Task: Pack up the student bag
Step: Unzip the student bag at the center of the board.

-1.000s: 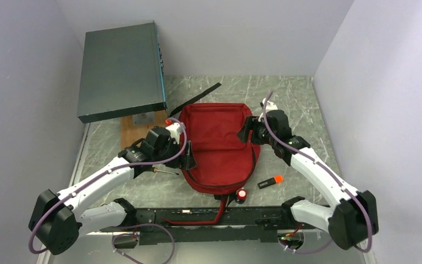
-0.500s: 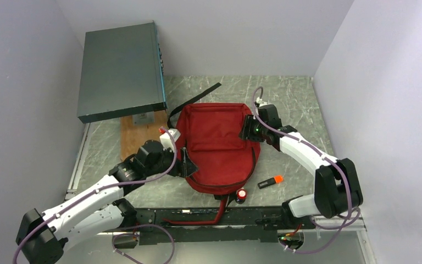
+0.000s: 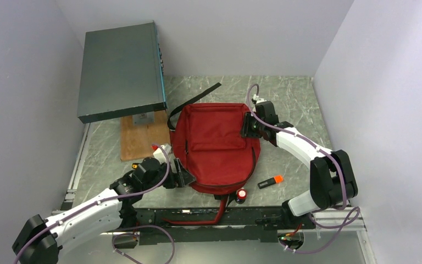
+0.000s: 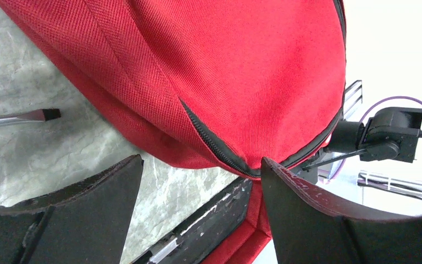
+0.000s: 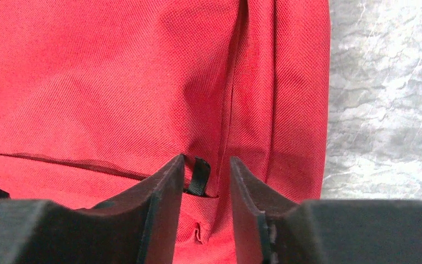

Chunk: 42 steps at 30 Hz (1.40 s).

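lying near-to-far, student bag [image 3: 220, 140] rounded end nearest; left end effector [image 4: 200, 165] gapes, right end effector [image 5: 206, 165] ajar.

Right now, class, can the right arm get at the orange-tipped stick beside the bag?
Probably yes: the stick lies uncovered on the table, clear of the bag; the right end effector, straddling a bag tab, must back off first.
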Each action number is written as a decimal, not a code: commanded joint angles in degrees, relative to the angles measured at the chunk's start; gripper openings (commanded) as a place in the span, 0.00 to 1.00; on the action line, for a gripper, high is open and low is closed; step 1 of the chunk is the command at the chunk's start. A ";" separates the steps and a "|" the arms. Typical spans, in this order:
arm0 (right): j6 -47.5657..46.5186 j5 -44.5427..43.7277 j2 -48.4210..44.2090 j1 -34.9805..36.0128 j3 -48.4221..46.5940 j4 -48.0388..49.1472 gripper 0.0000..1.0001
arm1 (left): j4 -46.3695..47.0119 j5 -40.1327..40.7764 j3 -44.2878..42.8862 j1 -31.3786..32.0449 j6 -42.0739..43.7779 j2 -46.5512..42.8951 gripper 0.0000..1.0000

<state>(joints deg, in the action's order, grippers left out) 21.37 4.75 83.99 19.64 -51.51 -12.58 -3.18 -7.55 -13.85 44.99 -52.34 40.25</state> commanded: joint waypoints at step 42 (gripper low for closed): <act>3.72 2.98 -4.15 14.61 -4.30 6.76 0.36 | 12.81 -4.34 -3.95 0.25 7.68 4.77 0.51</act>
<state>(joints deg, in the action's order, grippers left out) 25.69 9.13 85.91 36.49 -54.46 -0.32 8.10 -8.27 -13.87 44.99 -50.04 48.10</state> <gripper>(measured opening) 0.280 0.423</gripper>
